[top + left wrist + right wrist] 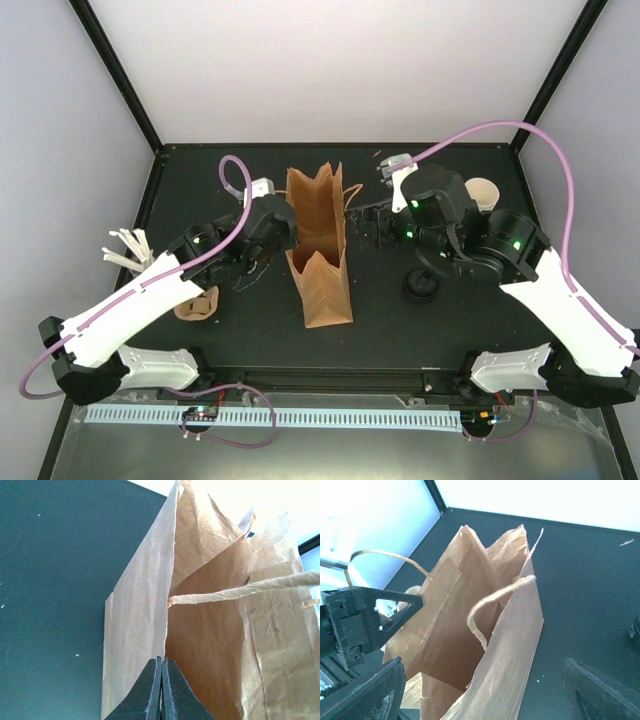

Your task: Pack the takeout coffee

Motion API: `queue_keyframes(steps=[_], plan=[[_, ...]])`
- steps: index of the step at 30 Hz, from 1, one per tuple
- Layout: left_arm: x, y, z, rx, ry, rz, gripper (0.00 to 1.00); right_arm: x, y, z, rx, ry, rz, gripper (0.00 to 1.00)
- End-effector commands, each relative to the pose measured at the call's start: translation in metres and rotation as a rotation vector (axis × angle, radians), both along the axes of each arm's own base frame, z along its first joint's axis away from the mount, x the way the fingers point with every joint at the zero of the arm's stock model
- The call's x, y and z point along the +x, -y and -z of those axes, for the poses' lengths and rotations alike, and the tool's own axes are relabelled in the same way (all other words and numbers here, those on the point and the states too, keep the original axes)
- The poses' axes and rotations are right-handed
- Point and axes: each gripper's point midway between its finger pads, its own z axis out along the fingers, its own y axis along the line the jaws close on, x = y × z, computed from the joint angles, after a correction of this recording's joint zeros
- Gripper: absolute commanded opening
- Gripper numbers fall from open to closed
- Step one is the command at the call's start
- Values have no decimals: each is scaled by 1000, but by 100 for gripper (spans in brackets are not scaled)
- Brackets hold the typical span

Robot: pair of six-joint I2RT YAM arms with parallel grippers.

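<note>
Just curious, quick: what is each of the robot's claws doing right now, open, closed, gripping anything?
Left gripper: closed, pinching the paper bag by its edge.
Right gripper: open, holding nothing.

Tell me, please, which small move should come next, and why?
Probably swing the right gripper toward the cup beside its arm. Its jaws are open and empty, the left gripper pinches the paper bag wall, and the bag mouth stands open.
</note>
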Motion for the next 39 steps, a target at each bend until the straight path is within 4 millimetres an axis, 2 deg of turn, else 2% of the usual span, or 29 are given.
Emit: queue_keyframes(steps=[1, 6, 8, 14, 19, 26, 27, 32, 38, 39], plan=[[20, 9, -20, -54, 56, 39, 2, 4, 19, -22, 16, 50, 36, 89], [40, 14, -22, -67, 56, 39, 2, 13, 38, -21, -15, 59, 111, 90], [50, 21, -18, -66, 47, 51, 2, 16, 48, -16, -28, 52, 142, 90], [75, 23, -28, -53, 77, 48, 2, 22, 78, 3, -39, 29, 237, 91], [94, 22, -36, -44, 90, 38, 2, 25, 92, 29, -38, -15, 282, 91], [113, 21, -48, -48, 121, 27, 5, 28, 99, 75, -77, -85, 316, 91], [115, 20, -49, -47, 122, 22, 8, 29, 100, 78, -81, -89, 318, 91], [118, 10, -50, -34, 112, -1, 42, 28, 101, 86, -93, -94, 318, 91], [103, -10, -68, -13, 144, -19, 62, 29, 98, 91, -106, -100, 301, 91], [99, -15, -72, -8, 151, -17, 70, 29, 97, 92, -104, -101, 295, 91]])
